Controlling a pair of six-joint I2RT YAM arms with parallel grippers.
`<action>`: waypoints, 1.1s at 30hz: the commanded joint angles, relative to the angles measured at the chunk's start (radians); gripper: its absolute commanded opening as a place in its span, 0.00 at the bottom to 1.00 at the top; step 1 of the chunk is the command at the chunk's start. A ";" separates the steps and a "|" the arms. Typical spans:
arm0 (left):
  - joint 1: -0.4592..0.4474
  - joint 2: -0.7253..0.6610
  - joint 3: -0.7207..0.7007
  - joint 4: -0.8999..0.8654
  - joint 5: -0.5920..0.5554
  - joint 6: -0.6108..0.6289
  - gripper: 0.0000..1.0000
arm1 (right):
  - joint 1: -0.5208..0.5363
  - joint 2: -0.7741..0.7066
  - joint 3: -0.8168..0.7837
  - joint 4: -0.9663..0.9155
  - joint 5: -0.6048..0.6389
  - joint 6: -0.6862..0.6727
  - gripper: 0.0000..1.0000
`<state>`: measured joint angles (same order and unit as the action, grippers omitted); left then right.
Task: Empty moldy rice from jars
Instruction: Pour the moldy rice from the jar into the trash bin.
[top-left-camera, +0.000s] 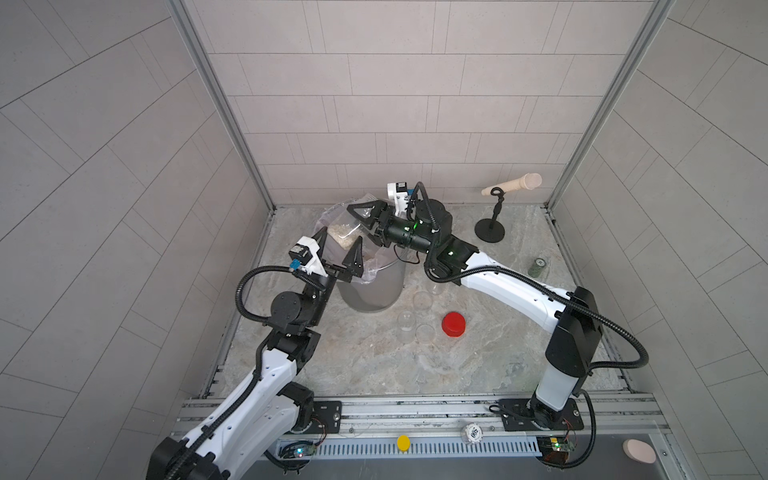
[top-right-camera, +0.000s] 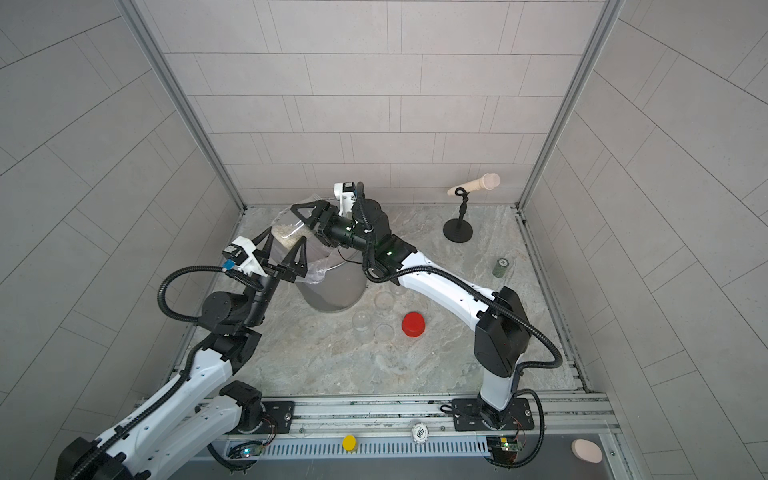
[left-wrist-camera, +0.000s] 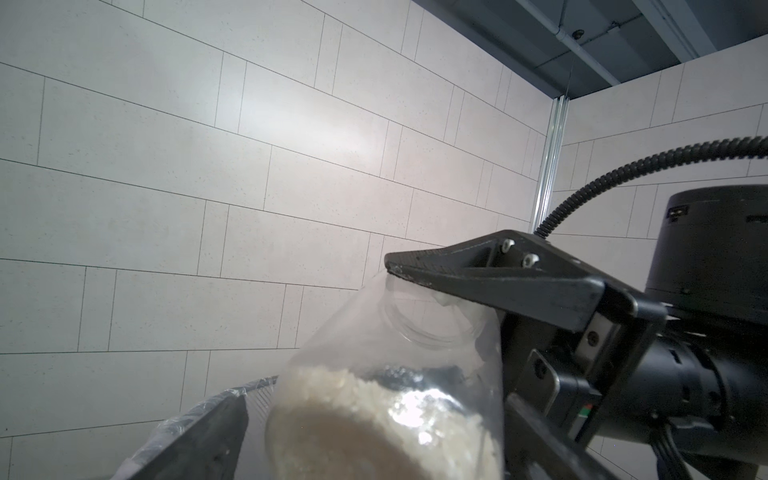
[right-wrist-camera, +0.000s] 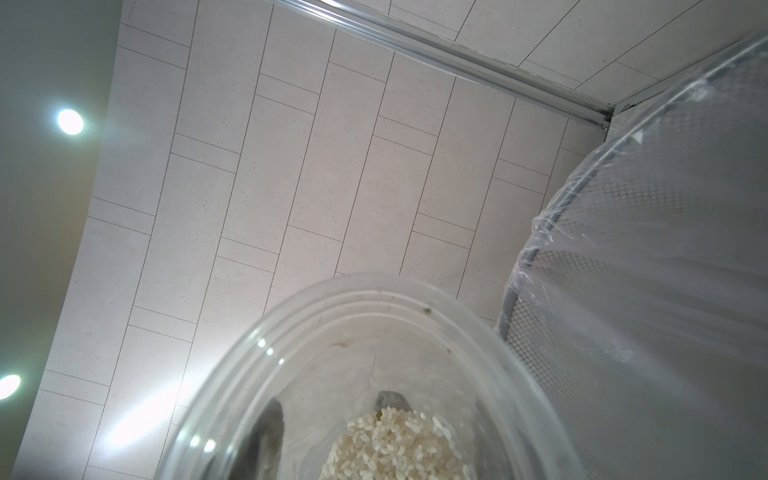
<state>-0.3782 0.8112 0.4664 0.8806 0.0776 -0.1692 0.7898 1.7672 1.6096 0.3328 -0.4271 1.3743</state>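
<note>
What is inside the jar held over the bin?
White rice fills the closed end of the jar. The part toward the open mouth is empty, and no lid is on. The rice's surface hides what lies beneath it.

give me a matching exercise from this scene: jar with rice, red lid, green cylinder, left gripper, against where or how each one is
1. jar with rice
2. red lid
3. green cylinder
4. left gripper

a. open, at the bin's rim
b. standing near the table's right edge
c. held in the right gripper above the bin
d. lying mid-table

Pairs: 1-c, 2-d, 3-b, 4-a
</note>
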 joint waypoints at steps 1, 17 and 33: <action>0.010 -0.011 -0.004 0.039 0.015 -0.021 1.00 | 0.002 -0.049 0.008 0.060 -0.012 0.034 0.43; 0.027 0.013 0.002 0.054 0.031 -0.039 0.97 | 0.002 -0.045 0.007 0.063 -0.016 0.038 0.42; 0.041 0.028 0.011 0.052 0.025 -0.049 0.58 | 0.005 -0.045 -0.005 0.066 -0.023 0.038 0.44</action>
<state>-0.3508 0.8417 0.4664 0.9051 0.1493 -0.2062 0.7864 1.7668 1.6039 0.3401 -0.4278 1.3937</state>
